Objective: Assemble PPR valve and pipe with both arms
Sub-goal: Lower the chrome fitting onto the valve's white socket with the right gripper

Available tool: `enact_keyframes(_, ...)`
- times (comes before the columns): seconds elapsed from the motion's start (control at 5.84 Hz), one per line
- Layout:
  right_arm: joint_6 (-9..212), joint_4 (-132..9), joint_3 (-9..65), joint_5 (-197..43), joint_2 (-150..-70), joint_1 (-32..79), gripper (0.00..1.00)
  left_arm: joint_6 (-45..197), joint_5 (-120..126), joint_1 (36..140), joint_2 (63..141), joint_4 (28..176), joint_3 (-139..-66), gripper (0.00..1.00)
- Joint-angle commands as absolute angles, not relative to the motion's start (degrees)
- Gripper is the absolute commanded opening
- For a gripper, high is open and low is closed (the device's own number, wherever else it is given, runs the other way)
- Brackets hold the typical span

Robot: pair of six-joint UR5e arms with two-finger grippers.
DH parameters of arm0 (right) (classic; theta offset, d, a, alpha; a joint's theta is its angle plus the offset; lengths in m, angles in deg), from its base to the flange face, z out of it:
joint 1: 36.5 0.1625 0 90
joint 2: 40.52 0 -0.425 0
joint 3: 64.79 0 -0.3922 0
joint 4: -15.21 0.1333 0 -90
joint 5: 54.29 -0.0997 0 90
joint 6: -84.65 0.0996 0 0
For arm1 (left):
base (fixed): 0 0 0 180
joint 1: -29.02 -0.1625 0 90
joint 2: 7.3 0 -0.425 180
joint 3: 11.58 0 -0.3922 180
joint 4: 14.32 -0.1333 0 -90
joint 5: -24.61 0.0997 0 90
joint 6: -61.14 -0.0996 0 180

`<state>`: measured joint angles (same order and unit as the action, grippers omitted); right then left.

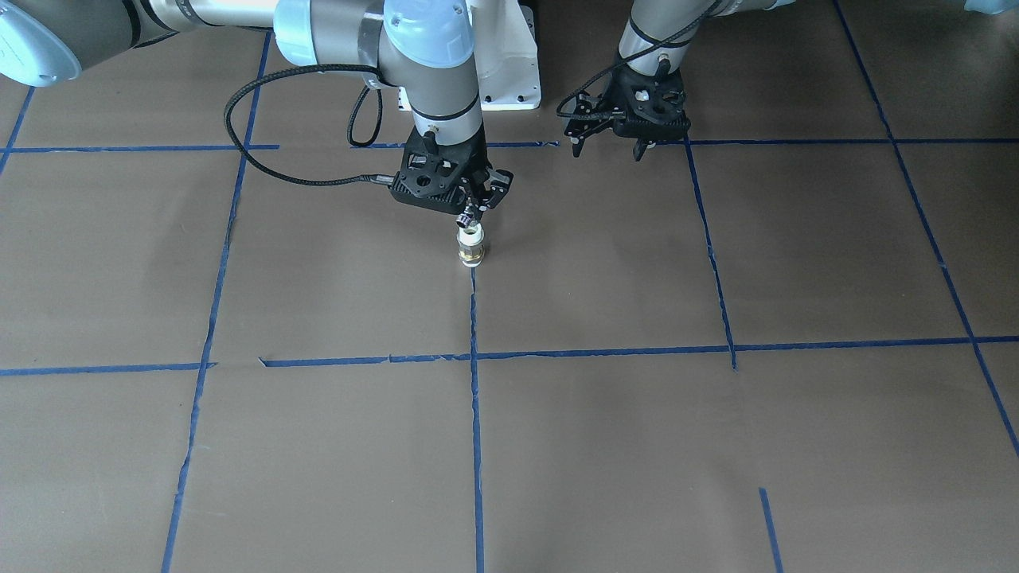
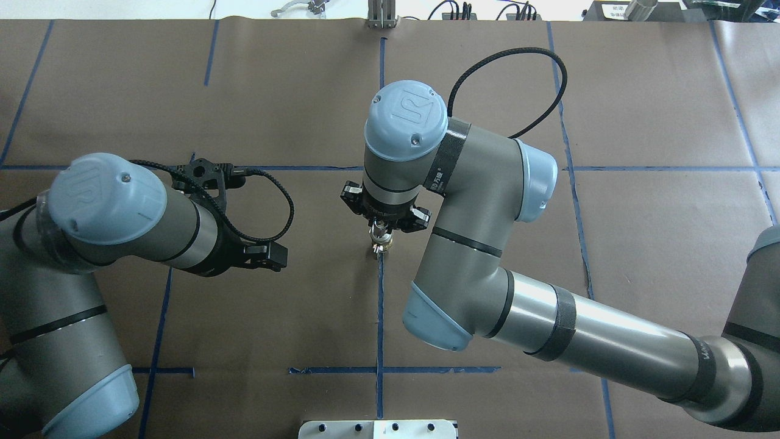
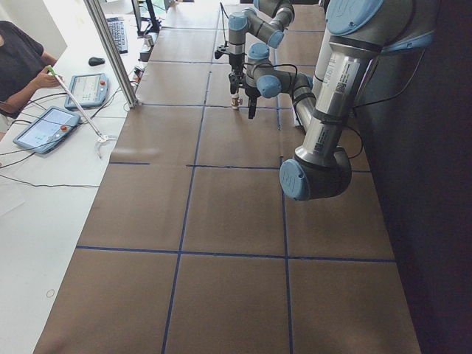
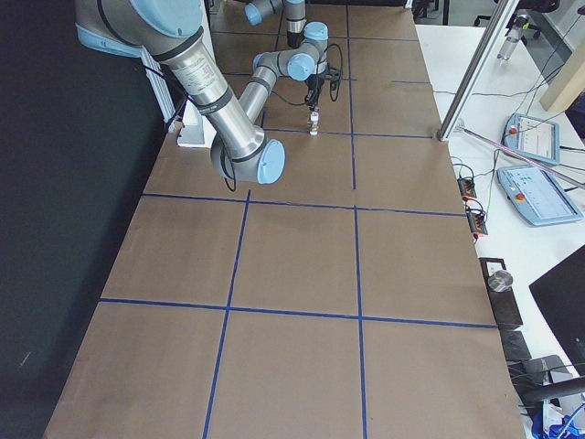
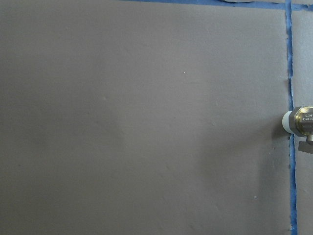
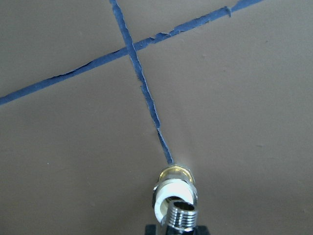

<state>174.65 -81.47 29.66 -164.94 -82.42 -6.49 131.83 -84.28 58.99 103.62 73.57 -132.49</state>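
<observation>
Right tool (image 1: 470,213), shown low over the middle of the table (image 1: 796,255), its fingers closed on a threaded metal piece just above the valve (image 1: 471,245). The valve is upright, with a white collar uppermost and a brass body below it, as seen in the right wrist view. The brass body is placed at the table surface, on the end of a blue tape line (image 1: 475,398); whether it bears on the table cannot be told.

Left tool (image 1: 607,143), shown with its fingers spread apart and nothing between them. It is suspended above the table beside a crossing of tape lines, nearer the robot's base than the valve and well apart from it. In the left wrist view the valve is caught only at the right edge, over the tape line, and the rest of that view is filled by the brown table covering.

In the overhead view the right arm (image 2: 548,329) is seen bent in towards the centre line, with its wrist directly over the valve, and the left arm (image 2: 67,317) is seen on its own side. A white pedestal (image 1: 513,64) is visible just behind the right arm's wrist.
</observation>
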Motion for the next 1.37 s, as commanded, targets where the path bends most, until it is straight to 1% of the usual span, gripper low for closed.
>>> enact_keyframes(0.0,174.65,-81.47,29.61,-164.5,-82.36,-6.53,0.0,131.89,-84.28,58.99,103.62,73.57,-132.69,1.0)
enact_keyframes(1.2,174.65,-81.3,28.82,-163.54,-82.8,-6.79,0.01,131.89,-84.19,58.99,103.62,73.57,-132.87,1.0)
